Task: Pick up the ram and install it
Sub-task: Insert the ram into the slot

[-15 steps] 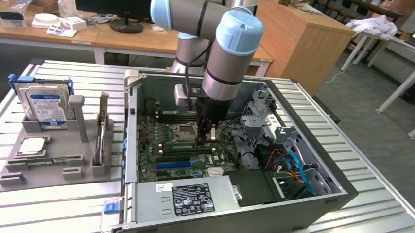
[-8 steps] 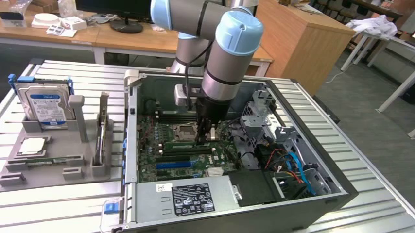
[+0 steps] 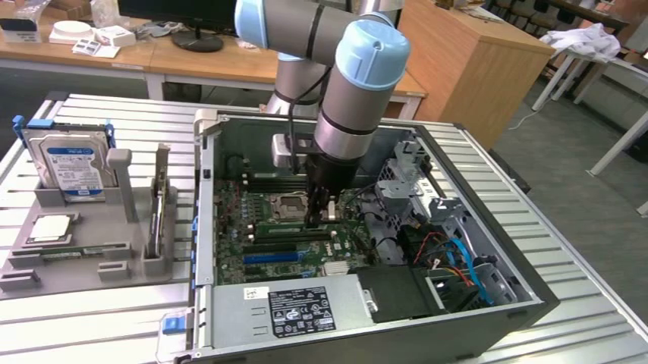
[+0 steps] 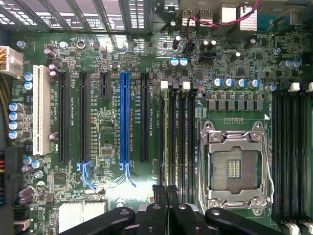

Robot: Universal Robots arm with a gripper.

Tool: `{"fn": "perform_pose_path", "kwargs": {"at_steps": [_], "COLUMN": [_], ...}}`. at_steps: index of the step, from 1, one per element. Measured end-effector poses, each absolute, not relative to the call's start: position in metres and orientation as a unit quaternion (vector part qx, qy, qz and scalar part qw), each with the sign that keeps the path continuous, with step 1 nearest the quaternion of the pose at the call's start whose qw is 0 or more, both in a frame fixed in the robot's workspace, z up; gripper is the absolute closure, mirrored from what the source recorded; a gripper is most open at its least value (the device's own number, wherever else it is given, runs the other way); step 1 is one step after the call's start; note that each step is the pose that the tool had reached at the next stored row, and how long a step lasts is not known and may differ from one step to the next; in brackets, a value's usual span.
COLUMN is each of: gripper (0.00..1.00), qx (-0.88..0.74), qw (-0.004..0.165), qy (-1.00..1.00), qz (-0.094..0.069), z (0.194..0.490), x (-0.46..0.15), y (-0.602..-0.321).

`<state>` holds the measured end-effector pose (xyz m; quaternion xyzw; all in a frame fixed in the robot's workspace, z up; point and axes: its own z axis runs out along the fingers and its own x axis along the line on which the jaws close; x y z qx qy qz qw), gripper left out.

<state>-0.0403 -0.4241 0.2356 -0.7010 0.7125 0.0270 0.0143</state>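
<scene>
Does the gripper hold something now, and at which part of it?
It cannot be told. The gripper is shut low over the memory slots; whether a stick sits between its fingers is hidden.

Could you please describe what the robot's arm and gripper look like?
The arm is built of silver-grey tubular links with rounded light-blue joint caps. A thin black cable runs down its side to a small pale grey box at the wrist. The gripper is black, with slim fingers carried on rounded black linkage bars.
</scene>
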Motion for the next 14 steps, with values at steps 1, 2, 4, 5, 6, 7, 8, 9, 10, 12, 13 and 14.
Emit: {"fn": "perform_pose_path", "kwargs": {"at_steps": [1,2,4,5,6,7,8,9,10,12,13,14], "gripper": [0.88,0.88,0.88,0.88,0.88,0.88,0.88,0.88,0.88,0.88,0.88,0.88], "qx": [-0.701,-0.701,-0.701,-0.701,-0.701,-0.701,-0.701,-0.701,-0.701,-0.701,-0.701,-0.701], "qw": [0.014,0.015,0.014,0.014,0.014,0.014,0.014,0.015,0.015,0.014,0.014,0.014], "qy": [0.712,0.712,0.712,0.712,0.712,0.712,0.712,0.712,0.712,0.712,0.712,0.712], "qz": [0.027,0.027,0.027,0.027,0.027,0.027,0.027,0.027,0.027,0.027,0.027,0.027], "z": [0.2353,0.2347,0.2343,0.2343,0.2343,0.2343,0.2341,0.2338,0.2338,0.2338,0.2337,0.2332], "x": [-0.0402,-0.0402,-0.0402,-0.0403,-0.0402,-0.0403,-0.0402,-0.0402,-0.0402,-0.0403,-0.0403,-0.0402], "y": [-0.4240,-0.4239,-0.4240,-0.4240,-0.4240,-0.4240,-0.4239,-0.4236,-0.4235,-0.4235,-0.4235,-0.4235]}}
